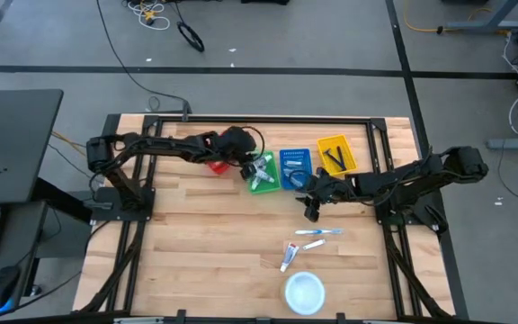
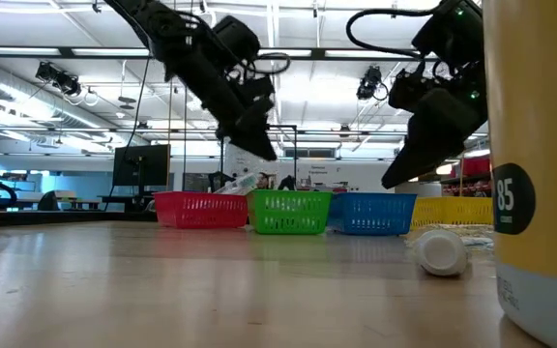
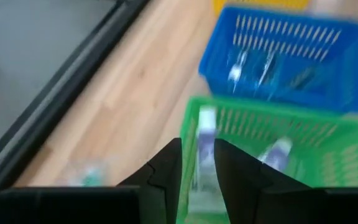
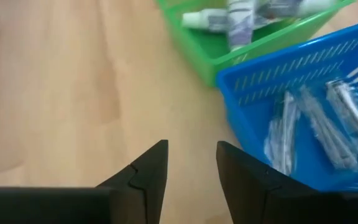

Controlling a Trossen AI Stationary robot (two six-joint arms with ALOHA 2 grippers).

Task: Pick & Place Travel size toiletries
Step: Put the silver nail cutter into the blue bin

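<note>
My left gripper hangs over the green basket and is part open and empty. The basket holds white tubes. My right gripper is open and empty, above bare wood just on the near side of the blue basket. The blue basket holds slim pale toothbrushes. A toothbrush, a second slim item and a white tube lie flat on the table nearer the front. My left gripper has nothing between its two fingers. A white tube lies beyond the fingertips. It is in the green basket. The fingers slant downward from the table's left.
A red basket stands left of the green one and a yellow basket with dark items right of the blue one. A round white disc sits near the front edge. A tall yellow container fills the low view's right.
</note>
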